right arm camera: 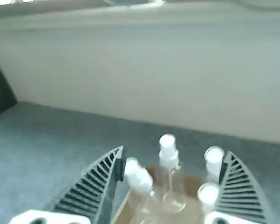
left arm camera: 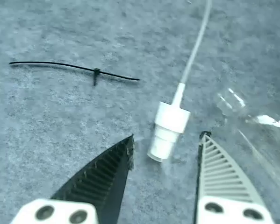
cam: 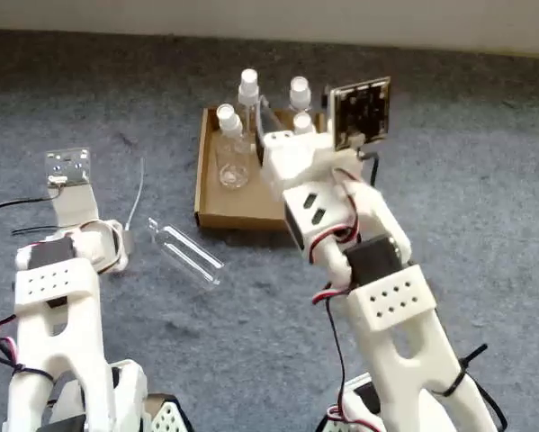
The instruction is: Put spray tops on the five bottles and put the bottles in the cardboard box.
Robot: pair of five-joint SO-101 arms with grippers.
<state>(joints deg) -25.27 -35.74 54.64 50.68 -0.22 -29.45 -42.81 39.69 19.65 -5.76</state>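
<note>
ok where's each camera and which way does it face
high view: fixed overhead, looks down on both white arms and cardboard box.
left wrist view: looks down past open left gripper at white plastic spray top.
right wrist view: looks level past open right gripper over capped clear bottles.
shared: high and right wrist both show those bottles.

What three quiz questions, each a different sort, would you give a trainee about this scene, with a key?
1. How many bottles stand in the cardboard box?
2. True or false: the fifth bottle, outside the box, stands upright.
3. What lies between the left gripper's open fingers? A) a spray top B) a cable tie C) a cardboard flap
Key: 1. four; 2. false; 3. A.
</note>
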